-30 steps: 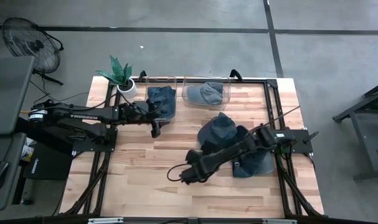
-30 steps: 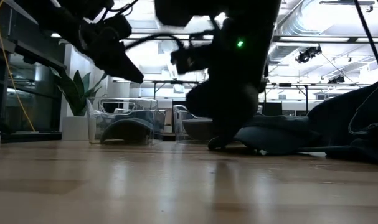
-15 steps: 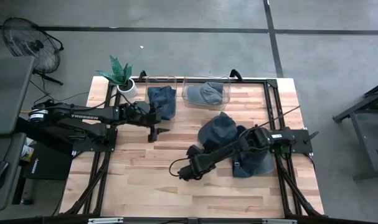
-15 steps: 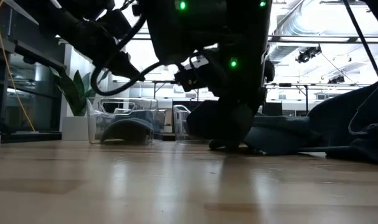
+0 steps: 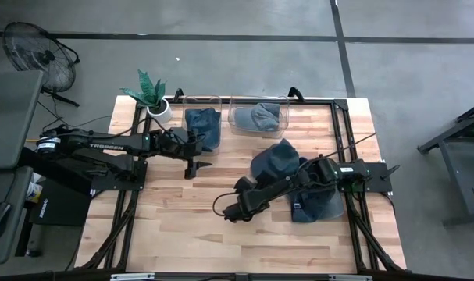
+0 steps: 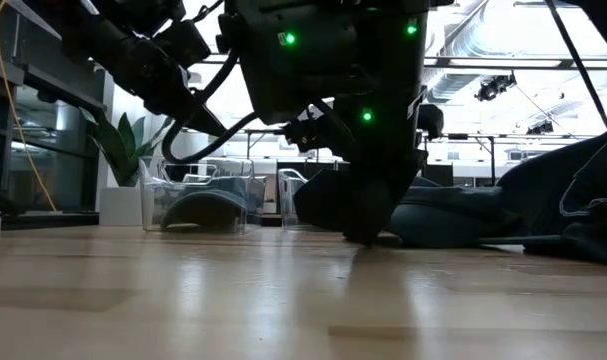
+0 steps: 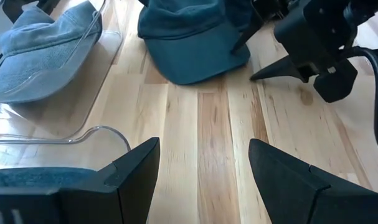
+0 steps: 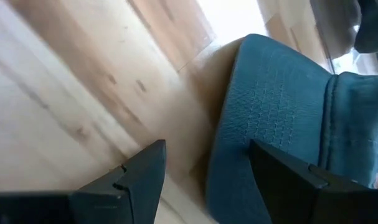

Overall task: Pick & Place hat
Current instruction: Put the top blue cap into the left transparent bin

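The right hand (image 5: 244, 190) hangs low over the bench (image 5: 174, 226) near its middle, fingers (image 8: 136, 180) spread and holding nothing — the dark blue hat (image 5: 274, 162) lies just beside it at about two o'clock. At ten o'clock from the middle, the left hand (image 5: 194, 165) is likewise open and empty beside a clear bin (image 5: 201, 101) with a blue hat in it. A second clear bin (image 5: 258, 123), farther at twelve o'clock, holds a grey-blue hat (image 5: 261, 115).
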Motion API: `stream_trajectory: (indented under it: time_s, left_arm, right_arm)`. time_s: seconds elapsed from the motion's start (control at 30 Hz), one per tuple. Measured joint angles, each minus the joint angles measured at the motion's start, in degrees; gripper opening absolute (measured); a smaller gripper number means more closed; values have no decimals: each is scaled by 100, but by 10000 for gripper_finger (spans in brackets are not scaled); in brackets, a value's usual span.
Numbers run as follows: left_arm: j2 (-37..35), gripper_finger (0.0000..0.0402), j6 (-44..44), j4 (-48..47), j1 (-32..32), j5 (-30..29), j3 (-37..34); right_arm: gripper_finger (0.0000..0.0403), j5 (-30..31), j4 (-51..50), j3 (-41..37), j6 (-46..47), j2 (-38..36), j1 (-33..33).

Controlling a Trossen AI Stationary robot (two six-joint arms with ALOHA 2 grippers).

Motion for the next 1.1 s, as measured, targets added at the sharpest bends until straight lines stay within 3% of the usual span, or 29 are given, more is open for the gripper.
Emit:
stream_trajectory:
  time_s: [0.13, 0.27, 0.6, 0.83, 1.1]
  left_arm:
    - [0, 241, 0, -29, 0, 2, 0]
    - [0, 241, 0, -89, 0, 2, 0]
    - [0, 241, -17, -163, 0, 15, 0]
    - [0, 241, -40, -158, 0, 15, 0]
    - [-2, 241, -39, 1, 0, 82, -224]
  right_arm:
    - [221, 1, -221, -1, 317, 2, -29]
    - [188, -306, -396, -1, 446, 2, -94]
    - [14, -592, -416, 85, 192, 2, -94]
    - [2, -535, -457, 414, 11, -26, -50]
    - [1, -434, -1071, 1418, -269, -51, 165]
